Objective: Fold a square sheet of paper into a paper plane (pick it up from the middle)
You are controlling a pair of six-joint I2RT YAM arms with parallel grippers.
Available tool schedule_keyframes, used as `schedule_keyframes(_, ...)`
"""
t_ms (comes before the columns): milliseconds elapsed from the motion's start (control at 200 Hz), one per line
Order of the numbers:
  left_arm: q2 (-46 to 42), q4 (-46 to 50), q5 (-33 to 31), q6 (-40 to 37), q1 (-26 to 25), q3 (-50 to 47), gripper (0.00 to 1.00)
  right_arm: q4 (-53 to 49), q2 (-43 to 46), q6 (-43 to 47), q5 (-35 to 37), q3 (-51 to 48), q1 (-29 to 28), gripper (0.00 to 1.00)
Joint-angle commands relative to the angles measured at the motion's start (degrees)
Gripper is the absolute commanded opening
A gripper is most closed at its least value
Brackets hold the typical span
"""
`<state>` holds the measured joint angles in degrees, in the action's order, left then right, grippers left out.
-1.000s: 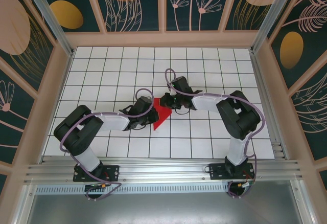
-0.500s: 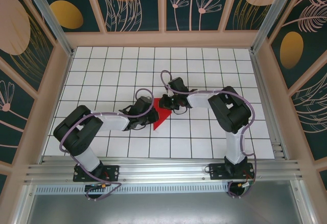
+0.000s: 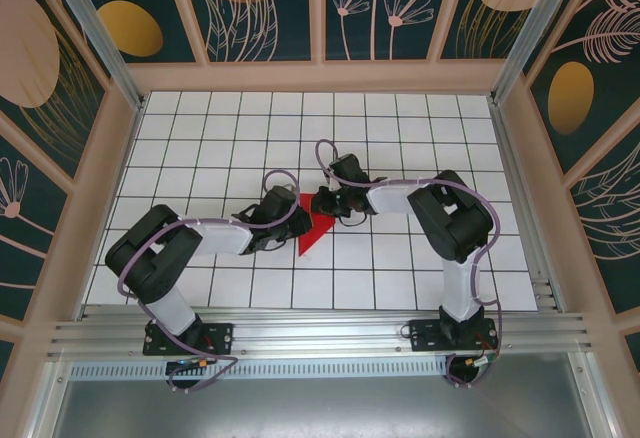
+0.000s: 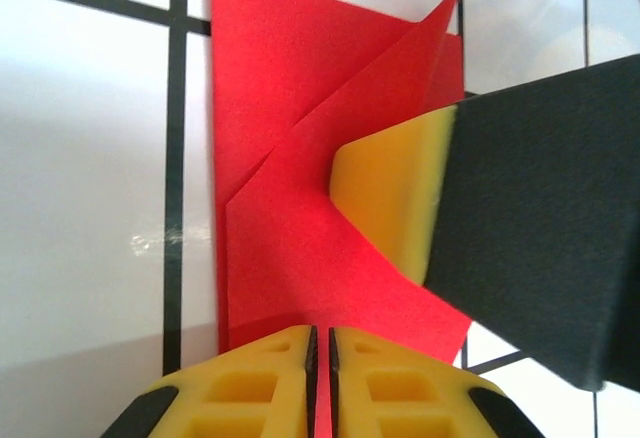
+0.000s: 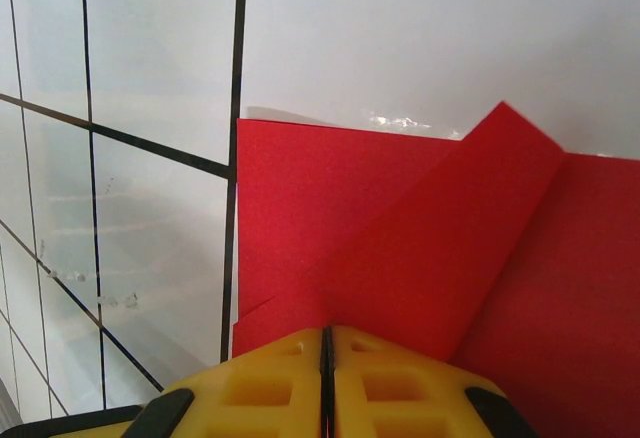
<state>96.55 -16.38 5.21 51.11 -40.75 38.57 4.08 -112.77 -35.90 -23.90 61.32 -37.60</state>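
Red sheet of paper (image 3: 311,228) lies near ctr of white tiled surface (image 3: 200,138), btwn the two arms. From above it's a partly folded wedge, wide end at the grippers, tapering to a point toward the near edge. Left wrist view: thin matte red paper (image 4: 290,158) w/ diagonal creases and overlapping layers, one flap lifting at top right. Left gripper (image 4: 320,333): jaws slightly apart over the paper, red sliver in the slit. Right gripper (image 5: 325,336): jaws together, pressing down on the paper, and its yellow pad (image 4: 390,193) sits against the folded layers.
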Motion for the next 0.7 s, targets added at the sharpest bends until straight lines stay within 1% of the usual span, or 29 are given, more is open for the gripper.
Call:
schedule_keyframes(0, 1.2, 2.3, -1.1, 0.2, 0.6, -1.0, 0.14, -1.4, 0.0, 1.9, -0.7, -0.4, 0.2, 0.10)
schedule_keyframes(145, 1.3, 3.8, -0.8, -0.1, 0.5, -2.0, 0.12, -0.8, -0.4, 4.4, -2.2, 0.2, 1.5, 0.10)
schedule_keyframes(165, 2.8, 4.2, -0.8, -0.2, 0.5, -2.2, 0.12, -0.8, -0.5, 4.6, -2.3, 0.4, 1.7, 0.10)
schedule_keyframes(245, 3.3, 5.3, -1.0, -0.7, 0.5, -2.4, 0.11, 0.0, 0.0, 5.4, -3.7, 0.4, 2.3, 0.10)
schedule_keyframes(440, 3.8, 6.2, -1.1, -1.1, 0.5, -2.2, 0.10, -0.5, 3.4, 6.4, -5.0, -0.2, 1.4, 0.10)
schedule_keyframes(691, 4.4, 6.9, -0.2, -2.1, 0.5, -2.1, 0.10, -0.6, -0.8, 6.2, -4.2, -0.1, 0.9, 0.10)
